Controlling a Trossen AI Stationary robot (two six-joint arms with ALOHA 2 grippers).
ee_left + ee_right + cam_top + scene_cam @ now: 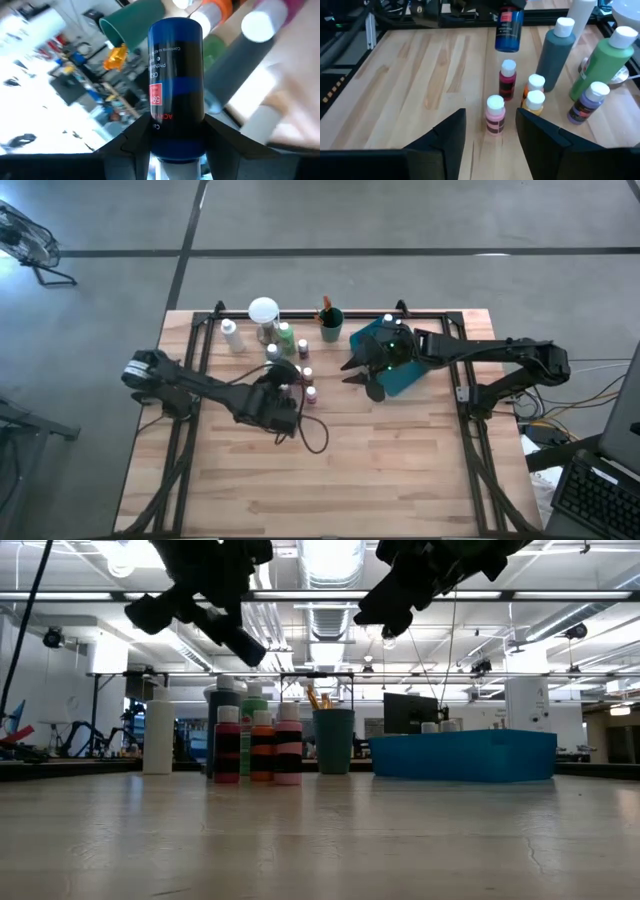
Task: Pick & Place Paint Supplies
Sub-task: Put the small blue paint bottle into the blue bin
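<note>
My left gripper (288, 383) hangs over the table's middle, shut on a blue paint bottle (176, 75) with a black label; that bottle (509, 31) also shows in the right wrist view, in the air above the others. Standing on their bases are a pink bottle (495, 114), a magenta one (508, 80), two orange ones (536, 90), a purple one (586, 102), a tall green one (606, 59) and a tall dark grey one (556, 52). My right gripper (490, 137) is open with nothing between its fingers, raised beside the teal tray (408, 375). My left gripper pinches the blue bottle's body near its cap end (176, 142) between the two fingers (134, 142), one on each side. The bottle runs along the fingers, its base pointing away from them. It is lifted clear of the table and tilted.
A teal cup (331, 327) with brushes stands at the far edge. A round white-topped object (264, 310) and a white bottle (231, 335) stand at the far left. A dark metal frame (200, 330) borders the table. Bare wood lies toward the near edge (330, 490).
</note>
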